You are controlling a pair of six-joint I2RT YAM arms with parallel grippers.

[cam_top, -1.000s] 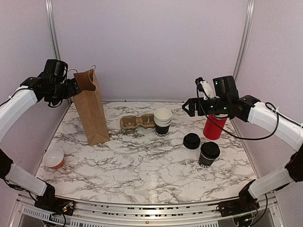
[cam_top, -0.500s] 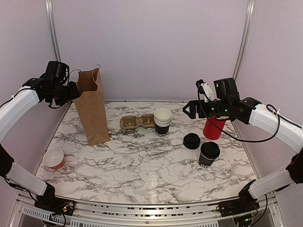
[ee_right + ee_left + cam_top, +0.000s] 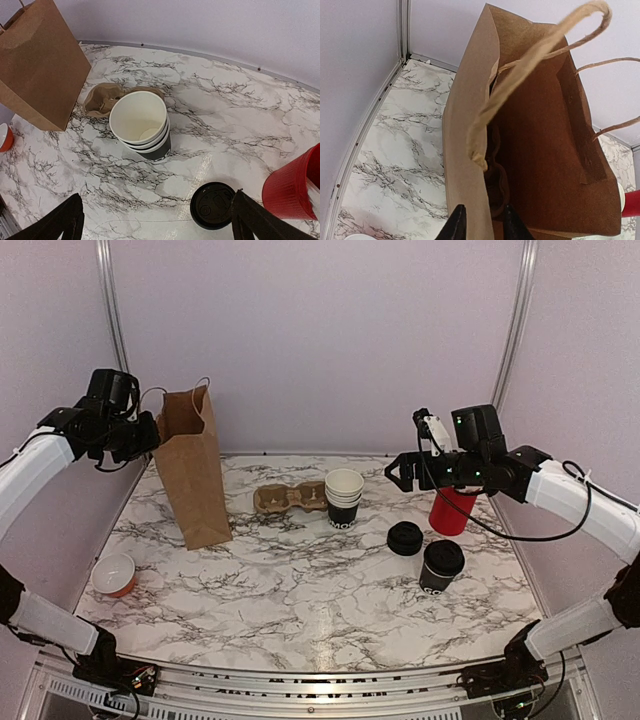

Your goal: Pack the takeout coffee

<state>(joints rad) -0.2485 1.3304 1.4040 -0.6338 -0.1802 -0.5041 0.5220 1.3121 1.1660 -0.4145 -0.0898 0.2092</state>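
I see left claw closing around the paper bag rim, right claw gaping in mid-air, takeout coffee standing clear of both.

Bare table before takeout coffee; 1 loose lid, red cup behind; paper bag far left.

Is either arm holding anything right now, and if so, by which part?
The left gripper holds nothing yet; it is closing on the brown paper bag at the top edge of one wall. The right gripper is open and holds nothing.
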